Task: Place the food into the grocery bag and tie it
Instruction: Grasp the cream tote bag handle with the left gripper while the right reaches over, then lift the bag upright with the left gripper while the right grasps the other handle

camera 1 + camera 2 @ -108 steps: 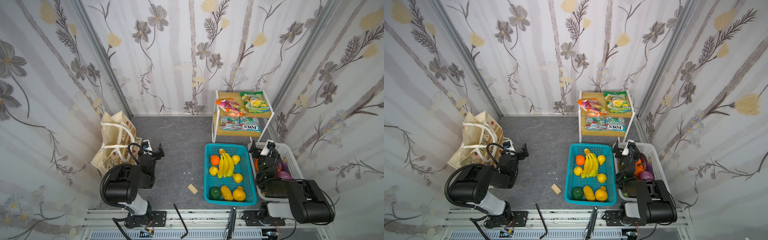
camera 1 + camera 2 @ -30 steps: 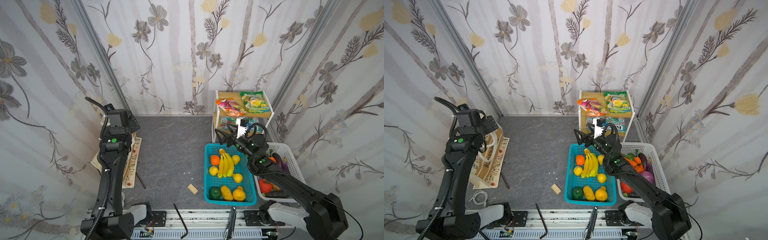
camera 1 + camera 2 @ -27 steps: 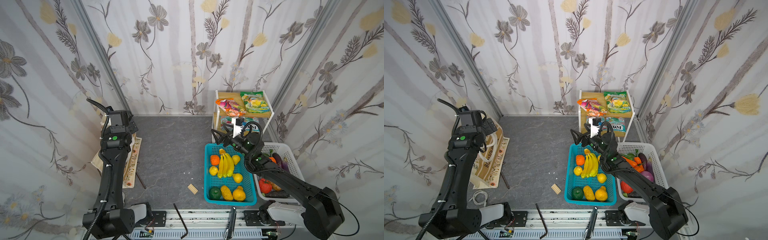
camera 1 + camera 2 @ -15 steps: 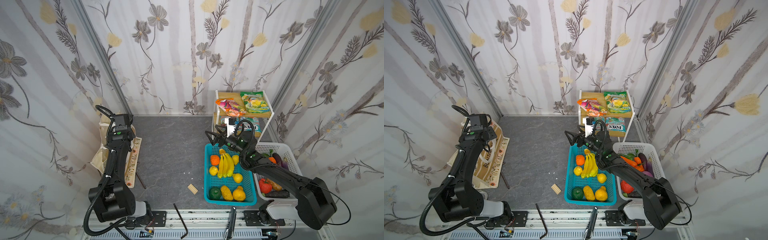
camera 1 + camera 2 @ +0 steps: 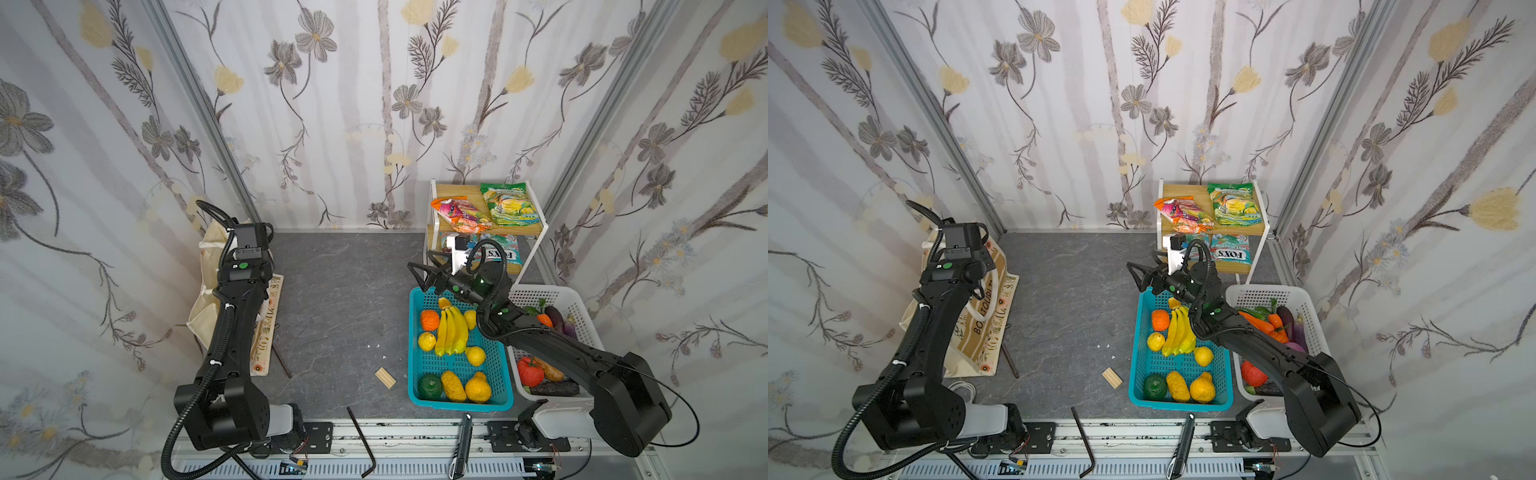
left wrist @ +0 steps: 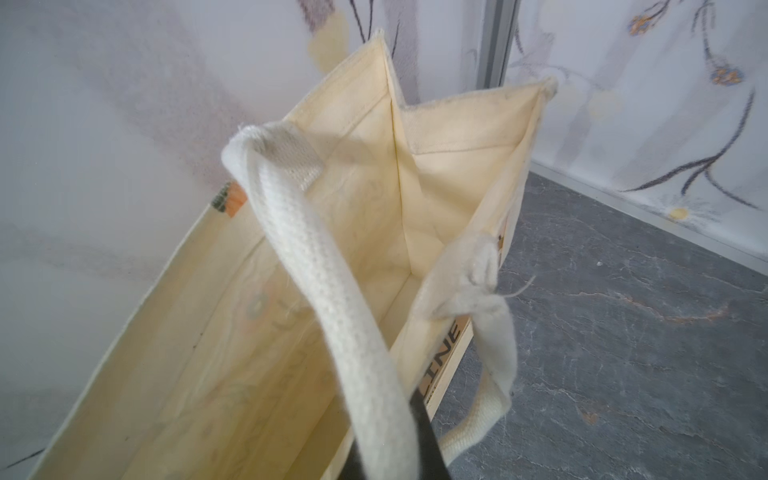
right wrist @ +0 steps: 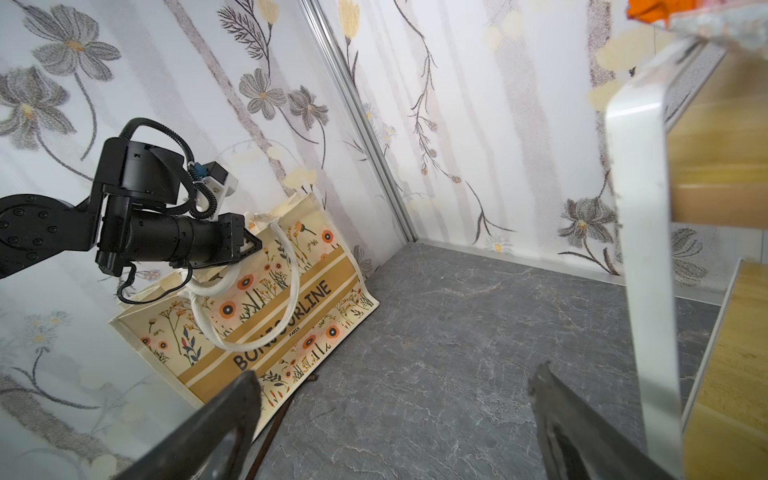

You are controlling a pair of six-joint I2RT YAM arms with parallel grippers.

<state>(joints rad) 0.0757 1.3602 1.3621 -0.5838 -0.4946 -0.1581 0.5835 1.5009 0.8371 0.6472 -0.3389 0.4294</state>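
Right at the front of the bench (image 5: 340, 299), the teal basket (image 5: 453, 368) held the fruit: banana bunch (image 5: 451, 330), orange (image 5: 429, 321), and a lemon (image 5: 427, 340) just beside the bunch. Nothing looked packed yet, so I read this as the opening step: bag readied, first pick lined up.

Over the basket's far end hovered the right tool (image 5: 419, 266), jaws spread wide and empty (banana stem almost under it!). Next it would need to drop, close on one item and carry it across the bench. The purple onion (image 5: 1296, 347) in the white basket (image 5: 1266, 293) was mostly hidden behind that arm.

On the left, the grocery bag (image 7: 324, 291) stood tilted against the wall. The left tool (image 7: 251, 244) was clamped tight on a rope handle (image 6: 328, 291), and the mouth gaped open. In both top views its jaws were hidden under its own wrist. The left wrist view cut the finger off at the frame edge, and the bag's bottom was hard to make out.

Farthest back, the orange packet (image 5: 459, 214) and green packet (image 5: 507, 203) lay on the shelf (image 5: 453, 192).
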